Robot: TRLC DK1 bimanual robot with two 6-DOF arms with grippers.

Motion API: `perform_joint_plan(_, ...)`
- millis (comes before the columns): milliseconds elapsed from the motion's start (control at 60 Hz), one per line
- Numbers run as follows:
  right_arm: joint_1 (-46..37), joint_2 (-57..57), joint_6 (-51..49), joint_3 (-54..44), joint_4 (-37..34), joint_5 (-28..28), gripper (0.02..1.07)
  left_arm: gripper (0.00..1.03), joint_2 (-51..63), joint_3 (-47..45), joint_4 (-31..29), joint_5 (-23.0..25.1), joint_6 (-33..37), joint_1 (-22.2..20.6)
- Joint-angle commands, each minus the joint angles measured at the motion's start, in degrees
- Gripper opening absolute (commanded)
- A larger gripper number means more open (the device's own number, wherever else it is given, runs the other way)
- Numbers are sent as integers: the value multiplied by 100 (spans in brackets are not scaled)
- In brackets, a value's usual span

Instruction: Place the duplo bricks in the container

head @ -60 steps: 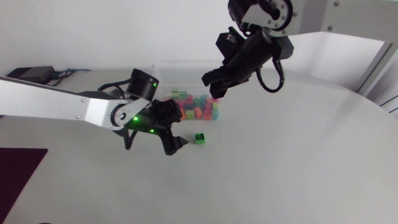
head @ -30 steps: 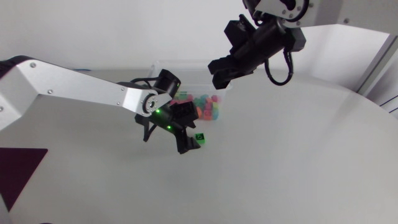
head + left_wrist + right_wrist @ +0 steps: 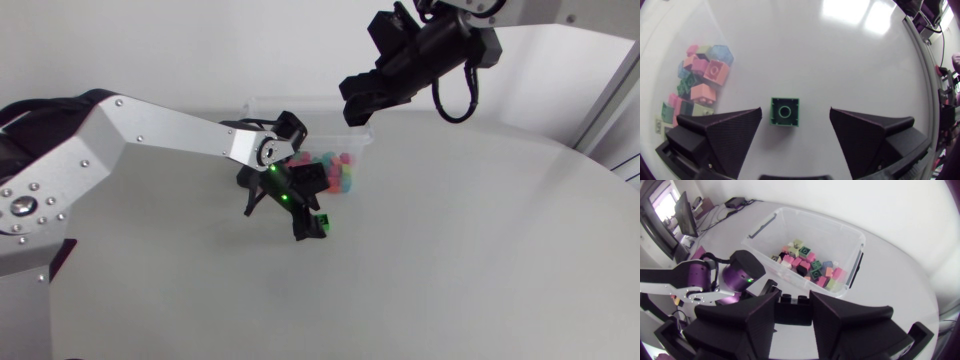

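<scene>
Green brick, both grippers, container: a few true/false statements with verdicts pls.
1. The green brick lies on the table between the left gripper's fingers. True.
2. The left gripper is shut on the green brick. False: it is open, with both fingers clear of the brick.
3. The right gripper is shut on a black brick. True.
4. The container is empty. False: many coloured bricks lie in it.
</scene>
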Motion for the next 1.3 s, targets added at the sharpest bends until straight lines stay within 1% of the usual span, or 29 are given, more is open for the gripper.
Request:
perform_joint_plan(0, -13, -53, -84, 181, -18, -41, 19, 88, 189, 269, -175, -104, 165, -28)
perform_joint_plan(233, -4, -71, -84, 189, -53, -41, 19, 87, 330, 559, -641, -332, 165, -36)
perform_joint_plan(417, -4, -115, -84, 198, -105, -41, 19, 84, 541, 770, -940, -789, 183, -142)
perform_joint_plan(500, -4, -133, -75, 207, -123, -41, 19, 82, 585, 866, -1010, -798, 183, -151)
perform_joint_plan(633, -4, -141, -75, 198, -158, -41, 19, 76, 690, 1051, -1133, -798, 139, -186)
perform_joint_plan(800, 5, -176, -75, 172, -176, -41, 19, 70, 822, 1244, -1230, -789, 130, -186)
perform_joint_plan(833, 5, -176, -75, 163, -185, -41, 19, 68, 840, 1280, -1238, -789, 130, -195)
perform_joint_plan(900, 5, -176, -75, 172, -193, -41, 19, 61, 901, 1324, -1247, -780, 121, -203)
perform_joint_plan(950, 5, -176, -75, 198, -202, -33, 19, 59, 919, 1350, -1256, -780, 103, -221)
perform_joint_plan(1017, 5, -176, -75, 277, -246, -33, 19, 46, 971, 1394, -1256, -780, 77, -256)
perform_joint_plan(1050, 5, -176, -75, 321, -246, -33, 19, 33, 1024, 1403, -1247, -780, 68, -291)
perform_joint_plan(1067, 5, -176, -75, 330, -246, -41, 19, 32, 1042, 1403, -1256, -780, 60, -300)
perform_joint_plan(1200, -39, -45, -84, 550, -202, -41, 19, 29, 1042, 1359, -1318, -780, 51, -300)
perform_joint_plan(1283, -66, 105, -75, 664, -114, -41, 19, 29, 884, 1183, -1318, -772, 42, -256)
